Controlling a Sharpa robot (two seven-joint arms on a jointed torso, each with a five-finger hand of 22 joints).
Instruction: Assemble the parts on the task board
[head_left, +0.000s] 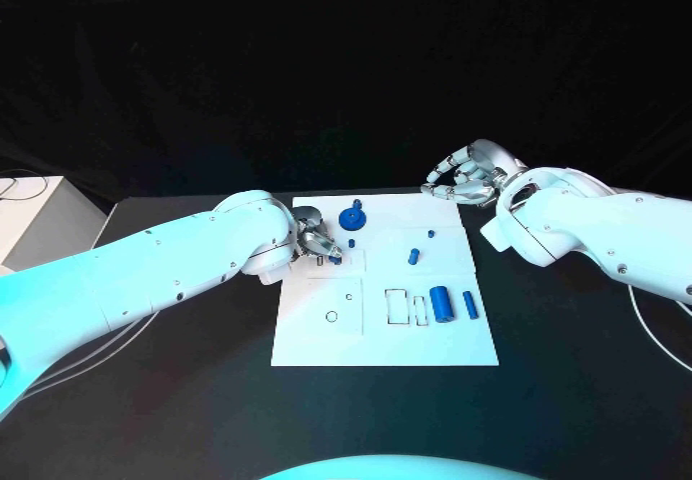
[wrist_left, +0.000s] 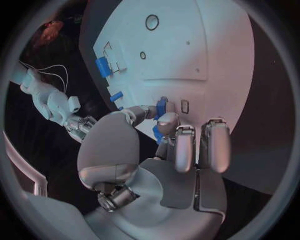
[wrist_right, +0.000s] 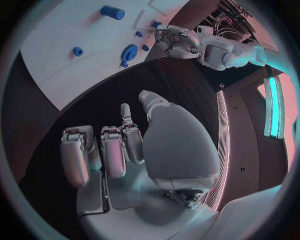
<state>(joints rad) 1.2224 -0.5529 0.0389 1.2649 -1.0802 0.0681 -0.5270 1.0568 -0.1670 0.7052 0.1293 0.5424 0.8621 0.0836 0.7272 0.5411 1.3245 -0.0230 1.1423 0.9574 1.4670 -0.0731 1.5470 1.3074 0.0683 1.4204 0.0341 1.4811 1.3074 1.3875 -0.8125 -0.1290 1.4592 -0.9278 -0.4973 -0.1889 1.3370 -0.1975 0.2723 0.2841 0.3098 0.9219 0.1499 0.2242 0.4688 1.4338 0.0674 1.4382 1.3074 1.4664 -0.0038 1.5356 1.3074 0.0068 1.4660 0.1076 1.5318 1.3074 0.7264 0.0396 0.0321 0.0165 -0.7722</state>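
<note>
Pinching a small blue part (wrist_left: 161, 106) between thumb and fingertips, my left hand (head_left: 315, 243) sits over the left side of the task board (head_left: 325, 340), the part touching or just above the plate. My right hand (head_left: 464, 177) hovers past the board's far right corner, fingers curled shut, grasping nothing. I can read no writing anywhere. Two blue cylinders (head_left: 454, 303) lie near right; a round blue piece (head_left: 353, 219) stands far centre.

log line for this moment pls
left hand: pinching small blue part over task board | right hand: empty, off board's far right corner
</note>
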